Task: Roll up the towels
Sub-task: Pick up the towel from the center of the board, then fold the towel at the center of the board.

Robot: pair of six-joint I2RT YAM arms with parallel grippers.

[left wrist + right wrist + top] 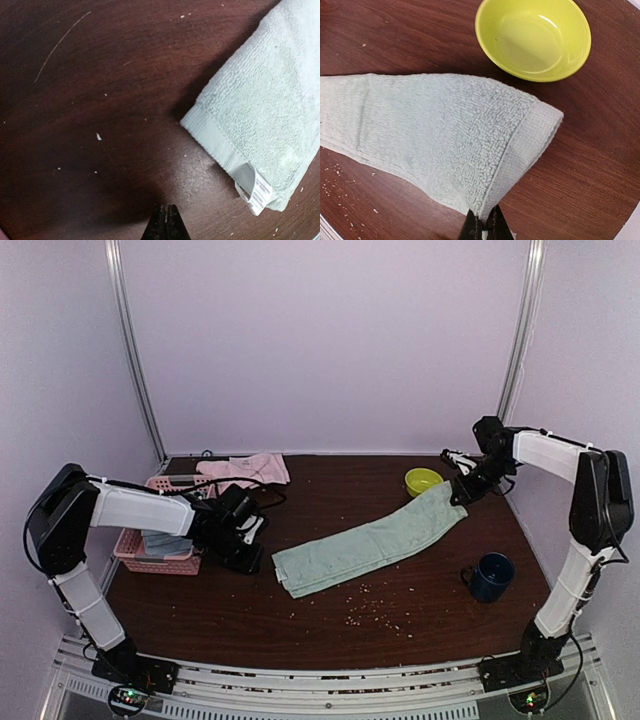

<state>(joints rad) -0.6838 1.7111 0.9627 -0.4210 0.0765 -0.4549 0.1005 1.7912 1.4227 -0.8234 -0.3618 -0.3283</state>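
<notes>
On the table, the sage green towel lies stretched in a long strip, its far corner pinched in the closed right gripper, the left gripper closed and empty beside its near end; rolling looks barely begun, next needing the pinched end turned over.

Yellow bowl just beside far end of green towel; open table in front.

Soft, faintly lilac light falls from above. The sage green terry towel casts a soft shadow on the dark wooden counter; the glossy yellow-green bowl shows slight glare.
</notes>
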